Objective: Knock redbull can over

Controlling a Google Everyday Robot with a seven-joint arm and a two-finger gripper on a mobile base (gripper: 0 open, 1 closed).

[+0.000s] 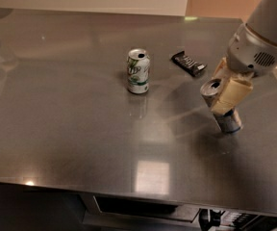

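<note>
Redbull can [227,121]: tilted, near right edge.
Gripper [226,94]: against it; opening, cannot tell.
Advice: push top sideways until it falls.

Upright white-green can [138,71]; dark snack bar [189,63] between it, gripper [223,96].

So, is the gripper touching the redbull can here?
Touching. In the camera view the gripper, at right, has a cream finger pressed across the middle of the tilted redbull can, no gap.
</note>
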